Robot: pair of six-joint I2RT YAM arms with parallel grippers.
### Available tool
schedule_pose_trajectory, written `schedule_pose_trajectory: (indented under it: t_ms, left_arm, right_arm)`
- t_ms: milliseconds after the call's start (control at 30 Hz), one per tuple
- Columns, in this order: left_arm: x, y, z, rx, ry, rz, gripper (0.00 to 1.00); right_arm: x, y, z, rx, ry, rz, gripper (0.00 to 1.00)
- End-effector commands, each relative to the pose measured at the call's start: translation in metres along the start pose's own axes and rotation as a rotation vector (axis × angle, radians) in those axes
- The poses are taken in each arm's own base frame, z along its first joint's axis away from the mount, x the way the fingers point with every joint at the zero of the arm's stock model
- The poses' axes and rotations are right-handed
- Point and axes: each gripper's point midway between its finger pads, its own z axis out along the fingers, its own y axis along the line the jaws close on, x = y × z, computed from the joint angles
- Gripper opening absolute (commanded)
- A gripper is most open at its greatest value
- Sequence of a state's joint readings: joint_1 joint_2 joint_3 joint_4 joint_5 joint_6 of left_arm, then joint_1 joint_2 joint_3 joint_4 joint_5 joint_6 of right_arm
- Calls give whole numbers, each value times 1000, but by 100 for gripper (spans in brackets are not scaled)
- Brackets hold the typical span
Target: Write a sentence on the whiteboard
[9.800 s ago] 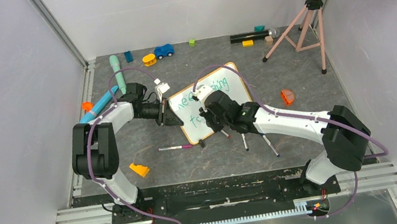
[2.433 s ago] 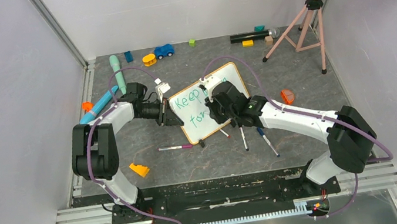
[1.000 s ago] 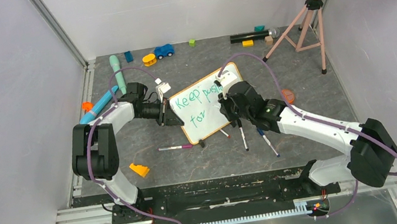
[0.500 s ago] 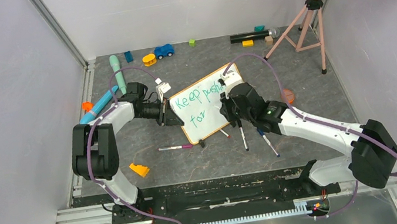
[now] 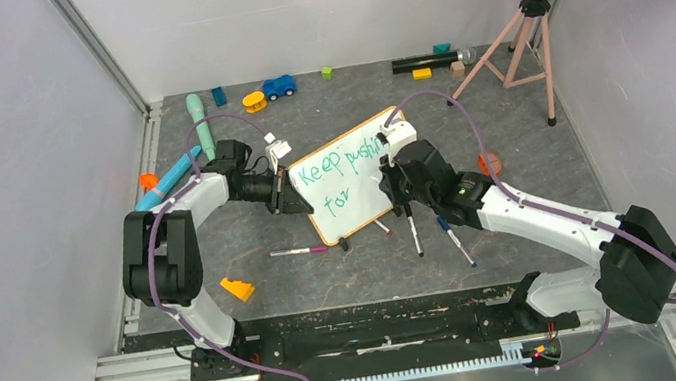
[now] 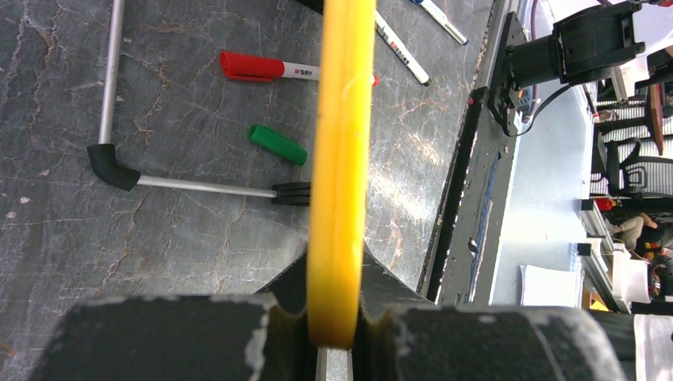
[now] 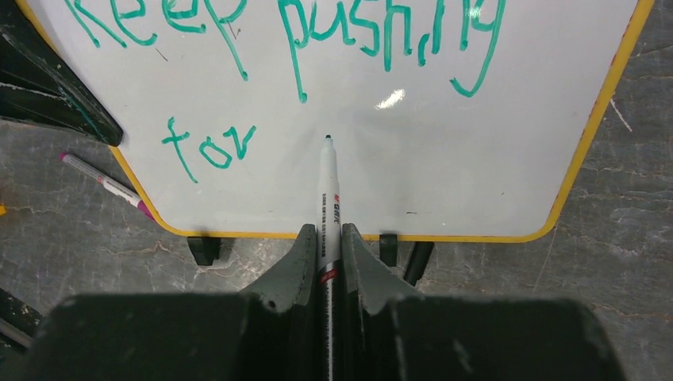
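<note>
Whiteboard (image 7: 476, 175) reads "Keep pushing for". My right tool (image 7: 328, 234) clenches marker (image 7: 328, 182); left tool (image 6: 337, 270) pinches its 9 o'clock edge. Pressing hard may tip it.

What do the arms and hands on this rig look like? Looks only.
Left arm and right arm: white shells, black joints, a purple cable looped along each. Left hand and right hand: matte black, two wedge-shaped fingers, scuffed edges.
</note>
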State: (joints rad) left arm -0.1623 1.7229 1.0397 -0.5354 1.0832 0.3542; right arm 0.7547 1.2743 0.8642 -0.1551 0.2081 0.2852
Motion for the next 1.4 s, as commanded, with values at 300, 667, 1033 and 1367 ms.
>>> schedule_pose_trajectory:
  t_ms: [300, 667, 1033, 1367]
  left_arm:
    - [48, 4, 12, -49, 166, -26, 2]
    - [48, 5, 12, -47, 166, -29, 2]
    - [49, 5, 12, -46, 166, -30, 2]
    - [48, 3, 12, -41, 163, -25, 2]
  right_arm:
    - [-9, 5, -1, -69, -17, -106, 0]
    - [-22, 20, 0, -163, -42, -191, 0]
    - [-19, 32, 12, -215, -12, -209, 0]
    - [-17, 41, 20, -249, -1, -192, 0]
